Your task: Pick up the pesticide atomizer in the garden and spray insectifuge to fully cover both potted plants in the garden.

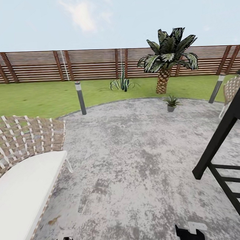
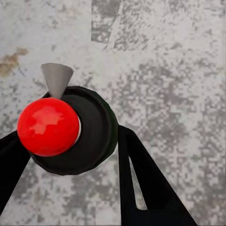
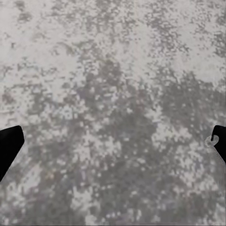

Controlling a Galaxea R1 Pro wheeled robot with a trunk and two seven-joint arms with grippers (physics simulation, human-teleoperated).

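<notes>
A round grey paved patio (image 1: 135,161) is seen from the head view, bordered by green lawn (image 1: 39,97) and a brown slatted wooden fence (image 1: 45,65). One potted plant (image 1: 171,103) — a small rosette of pointed leaves in a grey pot — stands at the far edge of the patio, near a scaly-trunked palm (image 1: 166,59); a striped agave-like clump (image 1: 123,83) grows from the grass farther left. A grey bollard lamp (image 1: 80,97) is set at the patio rim, a woven lounge chair (image 1: 28,161) with a white cushion lies at the left, and a black frame (image 1: 225,154) rises at the right. In the left wrist view, the left claw (image 2: 70,155) is clenched around the pesticide atomizer (image 2: 75,134) — a dark round body with a red knob and a grey cone nozzle — held above the paving. In the right wrist view, the right claw (image 3: 113,146) is spread wide, with nothing between its fingertips.
</notes>
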